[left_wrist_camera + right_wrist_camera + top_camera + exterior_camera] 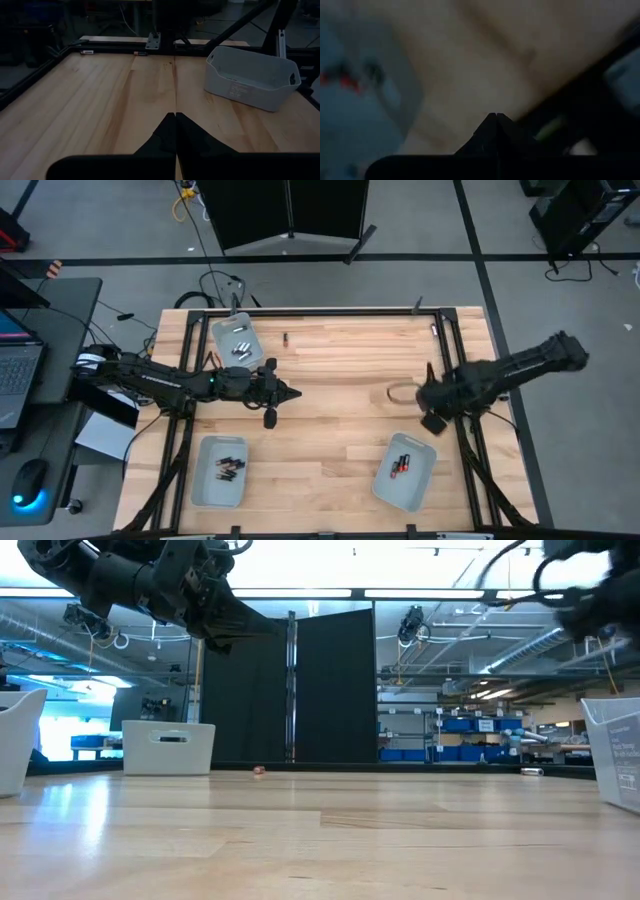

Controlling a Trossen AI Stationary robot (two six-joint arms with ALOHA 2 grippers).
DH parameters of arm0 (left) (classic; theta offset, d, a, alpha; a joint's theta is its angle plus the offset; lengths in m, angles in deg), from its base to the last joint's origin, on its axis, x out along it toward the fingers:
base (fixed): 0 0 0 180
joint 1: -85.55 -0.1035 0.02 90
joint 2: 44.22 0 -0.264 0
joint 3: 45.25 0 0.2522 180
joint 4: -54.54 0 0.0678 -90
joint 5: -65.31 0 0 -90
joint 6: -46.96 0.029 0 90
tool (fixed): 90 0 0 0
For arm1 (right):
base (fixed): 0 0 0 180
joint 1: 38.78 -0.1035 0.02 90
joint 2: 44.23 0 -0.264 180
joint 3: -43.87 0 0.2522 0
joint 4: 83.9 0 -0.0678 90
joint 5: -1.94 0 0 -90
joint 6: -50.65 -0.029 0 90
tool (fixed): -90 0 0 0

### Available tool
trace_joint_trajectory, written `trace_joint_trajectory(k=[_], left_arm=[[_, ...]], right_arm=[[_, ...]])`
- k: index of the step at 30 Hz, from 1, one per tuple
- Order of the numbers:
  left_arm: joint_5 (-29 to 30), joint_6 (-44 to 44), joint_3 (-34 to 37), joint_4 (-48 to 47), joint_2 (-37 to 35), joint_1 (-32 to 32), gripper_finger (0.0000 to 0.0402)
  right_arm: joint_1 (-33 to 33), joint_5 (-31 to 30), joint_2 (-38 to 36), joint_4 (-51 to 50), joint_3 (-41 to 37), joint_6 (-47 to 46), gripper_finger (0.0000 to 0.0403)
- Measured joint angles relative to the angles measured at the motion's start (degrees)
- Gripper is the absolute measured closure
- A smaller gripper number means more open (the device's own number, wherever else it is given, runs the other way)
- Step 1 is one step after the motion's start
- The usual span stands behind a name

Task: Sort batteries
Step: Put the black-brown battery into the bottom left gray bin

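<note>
While the left claw [296,393] hovers pinched, one battery [285,338] seemingly lies beyond.

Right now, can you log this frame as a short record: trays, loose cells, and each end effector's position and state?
trays: three; far-left tray, near-left tray, near-right tray, all holding batteries
loose batteries: one near far edge, at least one by right rail
left end effector: shut, empty, mid-table
right end effector: shut, empty, above right side

Tiny silvery cylindrical batteries [239,345] in a tray behind the left fingers, dark red-ended cells [402,465] just beside the right fingers, more dark cells [228,468], stray cells [285,338] on bare surface
</note>
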Motion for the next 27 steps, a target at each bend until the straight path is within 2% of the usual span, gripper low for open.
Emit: trace_joint_trajectory(k=[5, 10, 19, 22, 27], left_arm=[[0.3, -1.1, 0.0, 0.1, 0.0, 0.0, 0.0396], [0.8, -1.2, 0.0, 0.3, 0.0, 0.0, 0.0396], [0.8, -1.2, 0.0, 0.3, 0.0, 0.0, 0.0396], [0.8, -1.2, 0.0, 0.3, 0.0, 0.0, 0.0396], [1.2, -1.2, 0.0, 0.3, 0.0, 0.0, 0.0396]], right_arm=[[-11.7, 10.1, 3.1, 2.0, -0.7, -10.1, 0.0395], [-17.4, 13.2, 6.4, 10.2, -1.3, -15.2, 0.0395], [-18.4, 12.6, 11.1, 18.5, -1.2, -14.1, 0.0394], [-18.0, 9.8, 11.2, 19.1, 0.2, -12.4, 0.0394], [-14.8, 1.6, 10.2, 17.5, 4.5, -7.0, 0.0394]])
